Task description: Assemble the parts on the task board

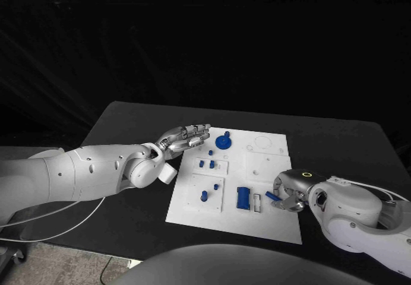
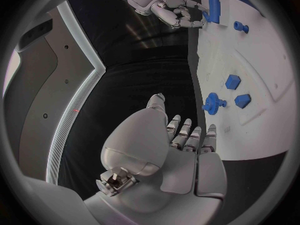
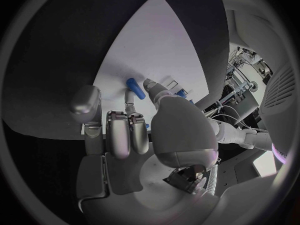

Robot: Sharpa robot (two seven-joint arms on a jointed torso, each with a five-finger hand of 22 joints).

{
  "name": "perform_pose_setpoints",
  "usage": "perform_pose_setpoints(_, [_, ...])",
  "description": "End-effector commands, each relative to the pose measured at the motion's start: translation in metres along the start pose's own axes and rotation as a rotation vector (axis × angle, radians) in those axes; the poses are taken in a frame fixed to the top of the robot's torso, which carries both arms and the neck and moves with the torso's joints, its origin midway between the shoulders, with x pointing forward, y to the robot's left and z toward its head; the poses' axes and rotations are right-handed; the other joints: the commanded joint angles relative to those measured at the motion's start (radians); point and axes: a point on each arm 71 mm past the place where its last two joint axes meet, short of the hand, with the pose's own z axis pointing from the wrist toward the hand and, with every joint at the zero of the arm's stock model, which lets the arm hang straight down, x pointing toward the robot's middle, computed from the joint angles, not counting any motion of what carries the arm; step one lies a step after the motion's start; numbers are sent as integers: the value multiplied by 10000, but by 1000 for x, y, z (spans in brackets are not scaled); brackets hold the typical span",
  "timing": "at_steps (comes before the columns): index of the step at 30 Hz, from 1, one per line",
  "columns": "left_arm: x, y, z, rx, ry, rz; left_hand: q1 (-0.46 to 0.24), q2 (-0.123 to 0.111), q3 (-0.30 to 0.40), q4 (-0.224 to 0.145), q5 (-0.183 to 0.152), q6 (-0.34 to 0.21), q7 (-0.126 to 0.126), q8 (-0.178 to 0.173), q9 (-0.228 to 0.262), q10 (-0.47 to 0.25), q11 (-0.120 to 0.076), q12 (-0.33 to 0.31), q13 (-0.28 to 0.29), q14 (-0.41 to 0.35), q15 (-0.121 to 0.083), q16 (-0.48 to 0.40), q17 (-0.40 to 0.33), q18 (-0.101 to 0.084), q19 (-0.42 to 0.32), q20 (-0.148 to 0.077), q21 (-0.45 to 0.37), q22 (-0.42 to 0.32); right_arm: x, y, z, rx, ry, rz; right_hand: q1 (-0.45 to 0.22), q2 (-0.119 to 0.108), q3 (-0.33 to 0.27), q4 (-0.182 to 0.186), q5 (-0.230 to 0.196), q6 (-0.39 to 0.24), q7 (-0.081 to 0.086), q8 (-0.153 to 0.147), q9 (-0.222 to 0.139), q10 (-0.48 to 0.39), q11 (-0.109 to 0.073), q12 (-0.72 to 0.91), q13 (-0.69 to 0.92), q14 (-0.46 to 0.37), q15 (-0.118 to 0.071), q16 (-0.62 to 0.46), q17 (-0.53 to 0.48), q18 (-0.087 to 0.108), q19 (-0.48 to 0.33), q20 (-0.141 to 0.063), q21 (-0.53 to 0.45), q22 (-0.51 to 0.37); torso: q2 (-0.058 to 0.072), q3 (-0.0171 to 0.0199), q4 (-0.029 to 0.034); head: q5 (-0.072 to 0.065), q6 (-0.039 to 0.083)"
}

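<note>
The white task board [image 1: 272,171] lies in the middle of the black table. My right hand [image 1: 290,193] hovers over the board's near right part and pinches a small blue peg [image 1: 272,196] between thumb and finger; the right wrist view shows this peg [image 3: 134,88] just above the board [image 3: 150,50]. Next to it a blue rectangular block [image 1: 243,198] stands in the board. My left hand [image 1: 184,139] holds nothing and reaches with straight fingers over the board's far left edge, just short of a blue gear [image 1: 223,142]. The left wrist view shows this gear [image 2: 214,103] beyond the fingertips [image 2: 187,130].
Small blue pegs [image 1: 203,162] stand in the board's left plates, with two more [image 1: 204,195] nearer me. Two blue blocks [image 2: 232,81] sit past the gear in the left wrist view. Bare black table [image 1: 342,142] surrounds the board.
</note>
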Motion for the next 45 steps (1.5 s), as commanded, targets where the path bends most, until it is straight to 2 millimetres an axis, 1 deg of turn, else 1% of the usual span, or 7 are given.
perform_pose_setpoints(1, [3, 0, 1, 2, 234, -144, 121, 11, 52, 8, 37, 16, 74, 68, 19, 28, 64, 29, 13, 6, 82, 44, 12, 115, 39, 52, 48, 9, -1, 1, 1, -65, -166, -237, -240, -13, -95, 256, -203, -9, 45, -2, -75, 1032, 23, -2, 2633, 638, -4, -23, 480, 149, -22, -19, -78, 1096, 5, 1, -3, 8, 2])
perform_pose_setpoints(4, [3, 1, 1, -45, 262, -156, 121, 11, 52, 8, 37, 18, 75, 68, 20, 28, 64, 29, 13, 7, 83, 44, 12, 115, 39, 52, 48, 9, -1, 3, 3, -63, -159, -265, -413, 49, -162, 489, -190, 48, 41, 34, -141, 1032, 23, -2, 2633, 639, -4, -20, 484, 155, -27, -14, -105, 1092, 4, 2, -5, -4, 2])
perform_pose_setpoints(9, [4, 1, 1, -102, 318, -182, 120, 11, 54, 9, 38, 35, 88, 72, 21, 32, 71, 35, 14, 12, 90, 47, 14, 114, 46, 56, 53, 13, -1, 4, 6, -76, -104, -332, -320, 150, -33, 558, 926, 201, 5, 131, -224, 1032, -5, -2, 2633, 642, -25, -11, 501, 163, -32, -32, -135, 1090, -2, 1, -8, -14, 2])
perform_pose_setpoints(15, [5, 2, 1, -150, 384, -218, 121, 15, 61, 9, 39, 62, 110, 78, 24, 36, 83, 38, 14, 24, 106, 54, 17, 111, 53, 63, 58, 16, -1, 7, 9, -132, 16, -455, -118, 31, 489, 444, 3951, 401, -65, 313, -273, 1032, -74, -2, 2633, 651, -87, 21, 561, 167, -44, -90, -159, 1092, 4, 1, -3, -26, 2])
perform_pose_setpoints(21, [5, 2, 1, -170, 399, -229, 126, 18, 67, 6, 40, 77, 123, 82, 26, 40, 94, 40, 14, 32, 117, 59, 19, 109, 60, 68, 62, 19, 1, 9, 13, -150, 254, -674, 53, -70, 880, 188, 4838, 628, -107, 547, -185, 1032, -107, -2, 2633, 655, -109, 36, 590, 162, -44, -106, -150, 1097, 3, 1, 1, -4, 2])
perform_pose_setpoints(32, [4, 3, 1, -202, 396, -232, 136, 23, 79, 0, 47, 100, 139, 87, 28, 47, 107, 54, 16, 46, 128, 68, 22, 106, 75, 74, 72, 31, 6, 4, 13, -129, 631, 130, -43, -68, 1198, 69, 4811, 1160, -152, 607, -228, 1032, -1, -2, 2633, 671, -37, 78, 667, 120, 16, -67, 41, 1136, 0, 3, -11, 36, 2])
perform_pose_setpoints(45, [5, 3, 1, -250, 442, -252, 153, 35, 103, -6, 50, 135, 169, 95, 31, 66, 127, 77, 20, 64, 143, 79, 26, 108, 134, 86, 114, 79, 10, -3, 11, 29, 1062, 273, 107, -236, 1162, -365, 2515, 1195, -61, 136, -511, 1032, 44, -2, 2633, 642, 10, 16, 535, 146, -13, -1, -57, 1106, -1, 2, -3, 1, 2])
